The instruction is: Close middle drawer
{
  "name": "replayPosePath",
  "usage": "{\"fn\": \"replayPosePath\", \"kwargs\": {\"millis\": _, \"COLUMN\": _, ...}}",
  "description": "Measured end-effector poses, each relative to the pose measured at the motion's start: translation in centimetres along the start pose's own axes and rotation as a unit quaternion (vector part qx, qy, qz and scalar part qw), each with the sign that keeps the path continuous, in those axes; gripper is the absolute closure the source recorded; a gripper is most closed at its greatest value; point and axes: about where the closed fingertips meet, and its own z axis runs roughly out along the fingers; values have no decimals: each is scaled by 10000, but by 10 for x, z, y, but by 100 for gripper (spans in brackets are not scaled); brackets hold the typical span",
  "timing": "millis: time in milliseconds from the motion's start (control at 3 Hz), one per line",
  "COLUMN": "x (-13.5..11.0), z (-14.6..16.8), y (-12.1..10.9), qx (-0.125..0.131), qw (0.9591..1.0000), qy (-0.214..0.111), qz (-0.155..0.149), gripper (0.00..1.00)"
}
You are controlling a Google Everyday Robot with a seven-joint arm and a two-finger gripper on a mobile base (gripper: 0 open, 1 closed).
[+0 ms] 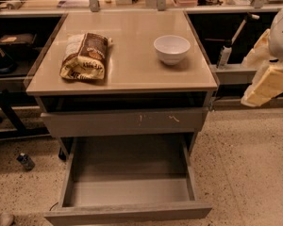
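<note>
The middle drawer (127, 213) is pulled far out of the grey cabinet, towards the bottom of the camera view. Its front panel is plain and its inside is empty. Above it, a similar grey drawer front with small white scratch marks (125, 121) stands slightly out, with a dark gap over it. My gripper (266, 83) is a cream-coloured part at the right edge. It hangs in the air to the right of the cabinet, well above its top, and touches nothing.
On the cabinet top (132, 74) lie a brown chip bag (85, 55) at the left and a white bowl (171, 48) at the right. A small bottle (26, 161) lies on the speckled floor at the left. Shelves and counters stand behind and on both sides.
</note>
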Motion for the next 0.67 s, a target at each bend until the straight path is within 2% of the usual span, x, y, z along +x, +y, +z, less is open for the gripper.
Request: {"fn": "replayPosePath", "kwargs": {"millis": 667, "x": 0, "z": 0, "y": 0, "qx": 0, "qw": 10000, "qy": 0, "qz": 0, "gripper": 89}}
